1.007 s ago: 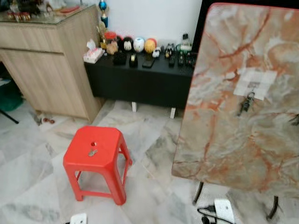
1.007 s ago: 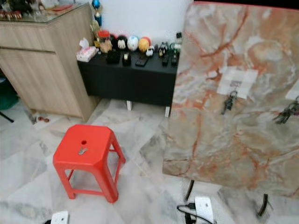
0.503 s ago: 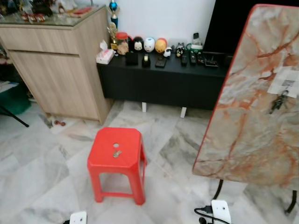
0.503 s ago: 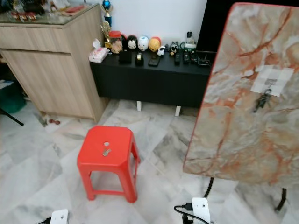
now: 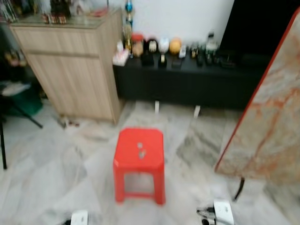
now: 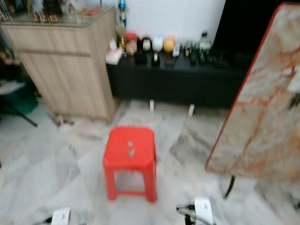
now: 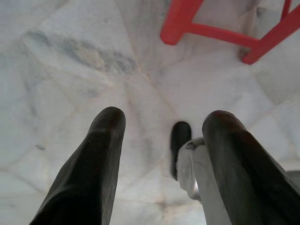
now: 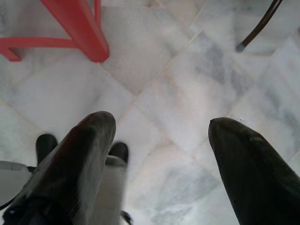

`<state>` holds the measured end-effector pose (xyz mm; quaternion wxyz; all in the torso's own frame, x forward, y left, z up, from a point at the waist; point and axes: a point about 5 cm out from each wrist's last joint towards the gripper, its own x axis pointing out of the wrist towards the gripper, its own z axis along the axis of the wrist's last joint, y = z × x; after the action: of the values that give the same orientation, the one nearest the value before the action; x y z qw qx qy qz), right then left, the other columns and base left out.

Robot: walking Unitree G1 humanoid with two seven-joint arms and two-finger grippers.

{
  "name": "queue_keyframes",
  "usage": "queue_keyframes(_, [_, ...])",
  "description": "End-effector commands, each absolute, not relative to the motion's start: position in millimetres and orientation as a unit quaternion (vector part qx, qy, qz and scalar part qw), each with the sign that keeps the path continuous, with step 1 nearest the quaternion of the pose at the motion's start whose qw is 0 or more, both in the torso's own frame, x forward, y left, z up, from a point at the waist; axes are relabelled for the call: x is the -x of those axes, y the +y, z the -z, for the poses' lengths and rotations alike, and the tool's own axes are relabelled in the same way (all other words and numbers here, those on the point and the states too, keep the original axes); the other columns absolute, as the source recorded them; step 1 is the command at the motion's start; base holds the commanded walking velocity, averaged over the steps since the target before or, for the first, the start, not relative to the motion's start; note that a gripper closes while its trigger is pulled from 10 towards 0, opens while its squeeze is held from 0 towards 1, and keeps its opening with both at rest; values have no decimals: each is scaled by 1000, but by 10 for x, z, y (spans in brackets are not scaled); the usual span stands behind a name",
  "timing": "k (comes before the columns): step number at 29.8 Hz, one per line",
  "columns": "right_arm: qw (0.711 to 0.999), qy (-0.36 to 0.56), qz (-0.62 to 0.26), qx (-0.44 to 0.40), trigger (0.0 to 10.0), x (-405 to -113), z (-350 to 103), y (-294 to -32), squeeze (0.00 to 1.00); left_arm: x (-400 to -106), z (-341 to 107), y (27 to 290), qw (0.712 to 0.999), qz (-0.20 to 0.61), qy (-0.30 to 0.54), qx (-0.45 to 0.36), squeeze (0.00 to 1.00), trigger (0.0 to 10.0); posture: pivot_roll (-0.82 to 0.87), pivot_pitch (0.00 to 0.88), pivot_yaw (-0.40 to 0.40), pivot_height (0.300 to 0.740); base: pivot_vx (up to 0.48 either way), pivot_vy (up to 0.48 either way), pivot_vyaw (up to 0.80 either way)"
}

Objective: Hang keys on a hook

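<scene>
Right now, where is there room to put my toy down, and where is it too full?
The red stool has bare seat around the small thing lying mid-top. The marble floor between the stool and the wooden cabinet is open. The black low shelf is crowded with little objects. Both end effectors hang open over bare floor.

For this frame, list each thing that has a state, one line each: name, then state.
left hand: open, empty, hanging over the marble floor
right hand: open, empty, hanging over the floor
keys: lying on the stool seat, not hung
red stool: upright on the floor
marble board: leaning, tilted on dark legs
</scene>
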<state>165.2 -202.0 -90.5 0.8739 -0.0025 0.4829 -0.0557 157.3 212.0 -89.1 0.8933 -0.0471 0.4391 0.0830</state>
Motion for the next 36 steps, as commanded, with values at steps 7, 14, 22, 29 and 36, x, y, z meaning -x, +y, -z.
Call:
queue_keyframes(7, [874, 483, 52, -5, 10000, -1645, 910, -2002, 0, -1523, 906, 2152, 890, -87, 446, 42, 0, 10000, 7, 0, -13, 740, 0, 372, 0])
queue_keyframes(14, [876, 480, 48, -1, 10000, -1651, 904, -2014, 0, -1515, 907, 2148, 891, -86, 444, 37, 0, 10000, 7, 0, -16, 740, 0, 344, 0])
queue_keyframes(22, [876, 479, 48, 2, 10000, -1645, 903, -2033, 0, -1507, 911, 2138, 891, -85, 444, 34, 0, 10000, 11, 0, -22, 740, 0, 35, 0])
queue_keyframes(29, [877, 478, 46, 3, 10000, -1648, 900, -2037, 0, -1512, 906, 2135, 894, -84, 440, 36, 0, 10000, 13, 0, -22, 740, 0, 0, 0])
queue_keyframes(36, [882, 470, 36, 7, 10000, -1659, 894, -2017, 0, -1525, 897, 2143, 896, -86, 434, 35, 0, 10000, 16, 0, -22, 740, 73, 0, 229])
